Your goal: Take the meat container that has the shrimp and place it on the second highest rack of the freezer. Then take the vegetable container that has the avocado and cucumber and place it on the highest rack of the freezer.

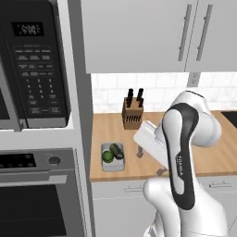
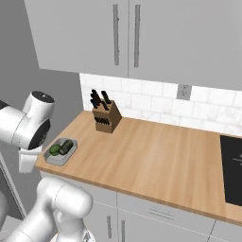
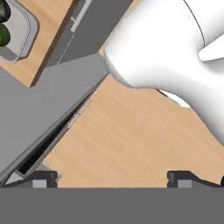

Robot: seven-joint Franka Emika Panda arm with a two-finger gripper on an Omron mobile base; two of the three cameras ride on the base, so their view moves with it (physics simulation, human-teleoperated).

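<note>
Along the desk (image 2: 156, 160), from the black cooktop (image 2: 232, 168) at the right edge to the knife block (image 2: 105, 118) by the back wall, wood lies bare; near the front left corner sits a grey tray (image 1: 112, 163) with cucumber (image 1: 116, 151) and avocado (image 1: 107, 156). Fingers (image 3: 111, 179) are spread wide, holding nothing.

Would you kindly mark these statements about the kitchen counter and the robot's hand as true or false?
1. The vegetable container sits on the wooden counter near its left end. True.
2. The avocado and cucumber lie inside that container. True.
3. The knife block stands at the counter's front edge. False: it stands at the back, by the tiled wall.
4. The hand is shut on the container. False: its fingers stand wide apart and hold nothing.
5. The microwave hangs right of the knife block. False: it is to the left, above the oven.
</note>
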